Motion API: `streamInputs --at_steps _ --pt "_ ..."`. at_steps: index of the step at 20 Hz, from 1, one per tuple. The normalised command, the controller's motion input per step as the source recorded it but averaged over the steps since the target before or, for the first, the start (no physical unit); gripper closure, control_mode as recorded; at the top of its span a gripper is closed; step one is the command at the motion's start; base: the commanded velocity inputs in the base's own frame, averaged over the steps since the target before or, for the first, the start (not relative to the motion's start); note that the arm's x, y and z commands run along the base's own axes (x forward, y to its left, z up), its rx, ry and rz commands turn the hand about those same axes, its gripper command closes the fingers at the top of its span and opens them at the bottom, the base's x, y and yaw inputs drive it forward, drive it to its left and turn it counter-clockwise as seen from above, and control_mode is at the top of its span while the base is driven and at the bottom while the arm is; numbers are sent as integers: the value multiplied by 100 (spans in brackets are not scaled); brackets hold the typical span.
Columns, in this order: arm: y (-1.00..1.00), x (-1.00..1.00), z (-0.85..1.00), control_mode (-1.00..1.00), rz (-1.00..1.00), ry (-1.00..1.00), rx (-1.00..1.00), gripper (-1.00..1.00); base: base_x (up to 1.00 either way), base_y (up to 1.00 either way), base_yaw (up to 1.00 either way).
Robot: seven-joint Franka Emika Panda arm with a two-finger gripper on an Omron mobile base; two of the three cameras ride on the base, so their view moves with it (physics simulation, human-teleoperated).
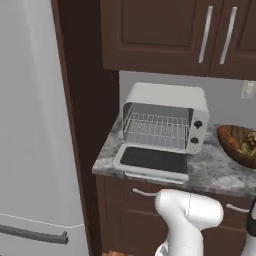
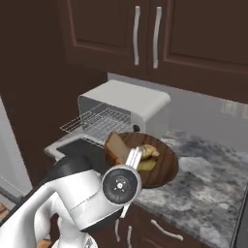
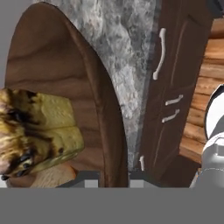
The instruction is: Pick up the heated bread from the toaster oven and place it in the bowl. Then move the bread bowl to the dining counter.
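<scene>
The toaster oven (image 1: 165,120) stands on the marbled counter with its door dropped open and its wire rack (image 1: 155,131) bare. To its right is the dark wooden bowl (image 2: 160,167), tilted, with the golden-brown bread (image 2: 148,153) and a paler slice (image 2: 116,147) inside. My gripper (image 2: 133,156) is shut on the bowl's near rim. In the hand view the rim (image 3: 114,157) runs down between the finger tips, and the bread (image 3: 43,127) lies just left of it. I cannot tell whether the bowl (image 1: 239,144) rests on the counter or hangs just above it. The dining counter is out of view.
A tall pale fridge (image 1: 30,125) stands left of the counter behind a dark wood panel. Dark wall cabinets (image 1: 180,35) hang above the toaster oven. Drawers with silver handles (image 3: 159,52) sit below the marbled counter (image 2: 213,189), which runs on to the right.
</scene>
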Motion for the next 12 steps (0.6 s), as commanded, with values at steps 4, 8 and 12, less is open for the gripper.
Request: streamInputs --at_steps 4,8,12 --pt "0 0 0 100 0 0 0 100 -27 -30 99" --pt "0 0 0 100 0 0 0 100 0 -9 100" --pt "0 0 0 100 0 0 0 100 0 0 100"
